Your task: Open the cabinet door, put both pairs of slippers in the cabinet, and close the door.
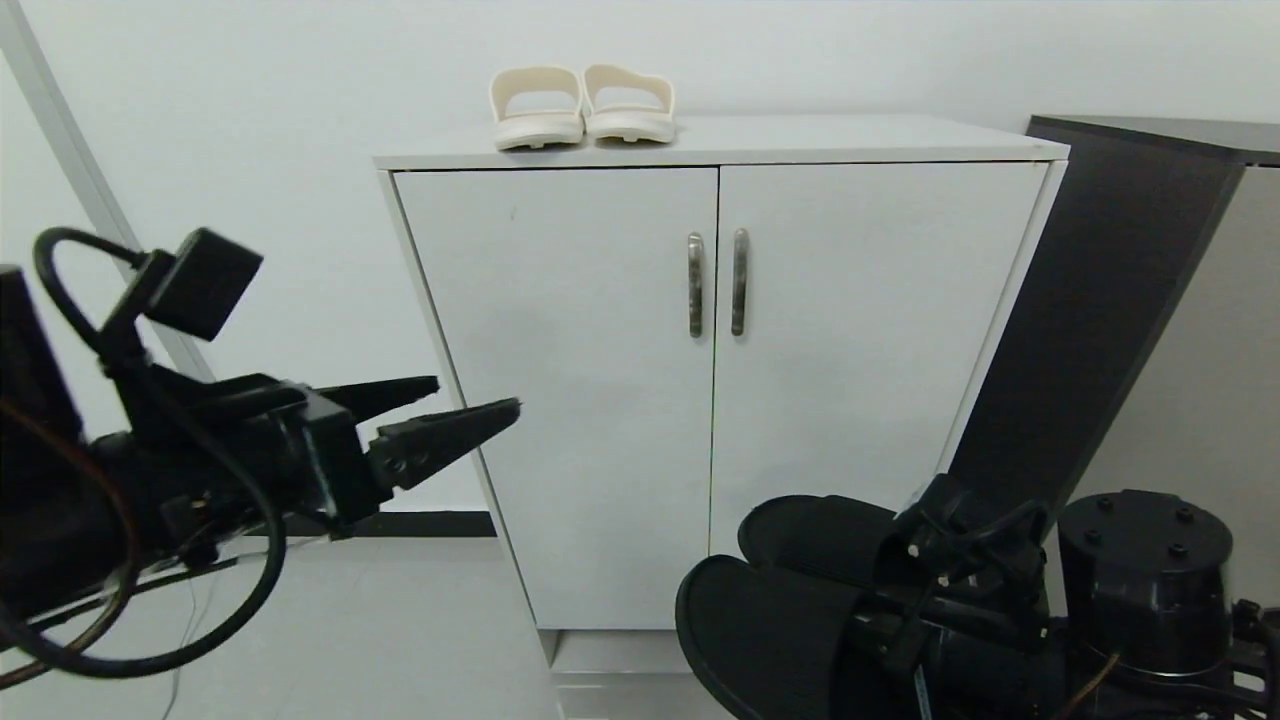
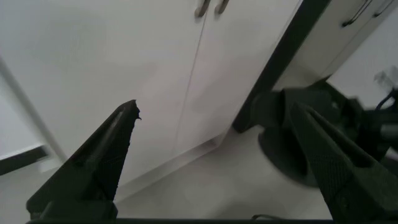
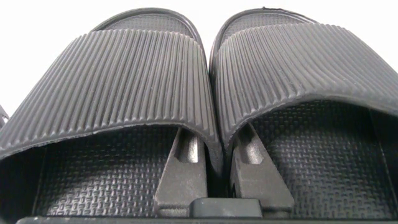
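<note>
My left pincer (image 1: 478,393), spread and empty, sits low-left of the upright door handle (image 1: 695,285) — the right pincer (image 3: 216,165) pinches the black slippers (image 1: 785,605).

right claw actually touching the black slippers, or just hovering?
Touching. Right wrist view: the right claw has one finger inside each of the black slippers, pinching their adjoining strap sides between them.

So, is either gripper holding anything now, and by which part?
The right gripper holds the pair of black slippers, one finger under each strap, pinching their inner sides together. The left gripper is open, empty.
</note>
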